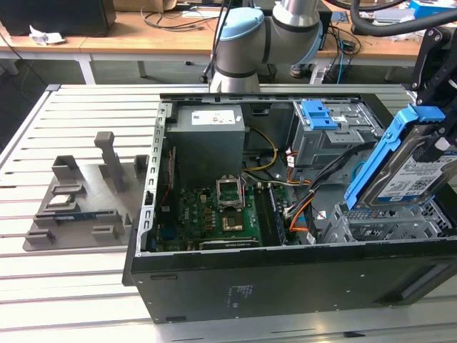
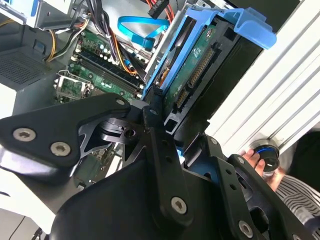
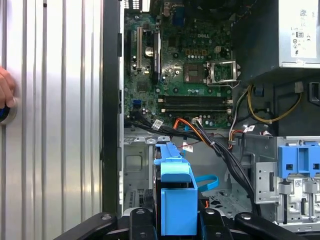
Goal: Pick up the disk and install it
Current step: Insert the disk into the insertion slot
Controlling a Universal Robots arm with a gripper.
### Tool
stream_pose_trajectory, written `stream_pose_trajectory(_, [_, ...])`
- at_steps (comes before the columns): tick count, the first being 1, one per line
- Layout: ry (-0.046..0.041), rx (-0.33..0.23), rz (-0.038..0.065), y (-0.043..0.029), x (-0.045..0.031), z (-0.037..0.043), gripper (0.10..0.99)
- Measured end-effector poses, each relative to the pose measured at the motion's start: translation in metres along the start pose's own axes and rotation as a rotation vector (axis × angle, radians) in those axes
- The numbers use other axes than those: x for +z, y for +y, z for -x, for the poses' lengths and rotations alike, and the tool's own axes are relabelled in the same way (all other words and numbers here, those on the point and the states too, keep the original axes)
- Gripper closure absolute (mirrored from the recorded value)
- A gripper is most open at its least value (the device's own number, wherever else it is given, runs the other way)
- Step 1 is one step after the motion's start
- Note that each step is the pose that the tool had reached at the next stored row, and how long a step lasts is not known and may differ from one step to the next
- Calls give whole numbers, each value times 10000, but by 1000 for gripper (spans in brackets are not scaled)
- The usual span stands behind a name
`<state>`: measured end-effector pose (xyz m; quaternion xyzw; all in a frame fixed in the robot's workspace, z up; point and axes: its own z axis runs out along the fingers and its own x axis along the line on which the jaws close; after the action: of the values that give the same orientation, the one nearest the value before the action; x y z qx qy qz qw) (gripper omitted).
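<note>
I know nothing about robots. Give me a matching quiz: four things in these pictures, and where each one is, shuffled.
Things:
1. the disk
2. the power-supply box
3. the green circuit board
4. the grey fixture plate

Places:
A. on the table, outside the case
B. flat on the case floor
C. held tilted in the gripper, above the case
D. in a case corner, white sticker on top

Pairs: 1-C, 2-D, 3-B, 4-A
</note>
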<state>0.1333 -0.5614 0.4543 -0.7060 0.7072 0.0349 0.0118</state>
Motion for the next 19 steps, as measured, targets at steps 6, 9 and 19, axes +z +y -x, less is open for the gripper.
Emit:
stream_pose_trajectory(6, [400, 25, -1, -2, 37, 114, 722])
stream_pose_trajectory(9, [399, 64, -1, -10, 53, 123, 722])
stream_pose_trajectory(19, [399, 218, -7, -16, 141, 118, 722])
